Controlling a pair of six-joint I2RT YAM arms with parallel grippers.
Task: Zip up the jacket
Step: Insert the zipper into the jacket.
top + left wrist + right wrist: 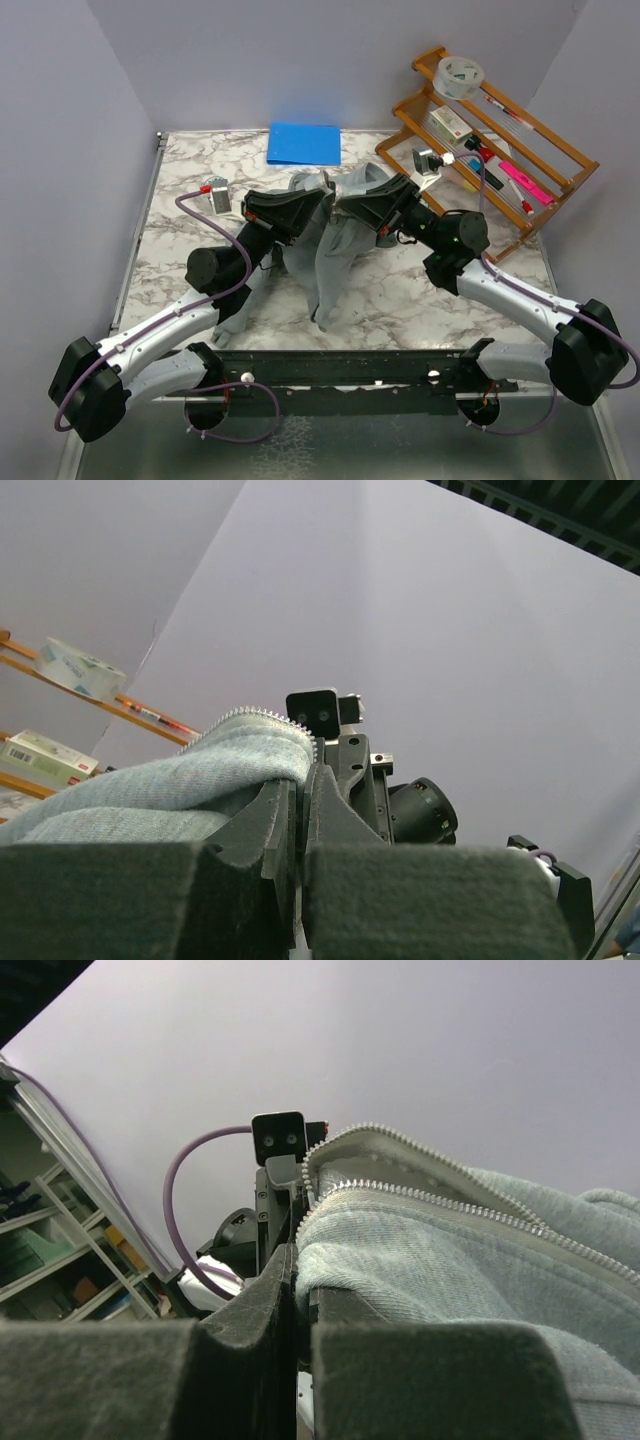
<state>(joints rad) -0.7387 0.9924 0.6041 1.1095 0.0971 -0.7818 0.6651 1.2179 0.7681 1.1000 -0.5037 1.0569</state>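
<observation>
Grey fleece hooded jacket (335, 255): clamped at zipper edges (400, 1192) by left gripper (320, 205) and right gripper (348, 207), both closed; hangs lengthwise nearward.

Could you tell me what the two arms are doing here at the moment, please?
Both arms are holding the jacket up between them over the middle of the table. The left gripper and the right gripper are each shut on its fabric at a zipper edge, close together and facing each other. In the right wrist view the two rows of zipper teeth lie apart, so it is not zipped there. A blue pad lies behind.
</observation>
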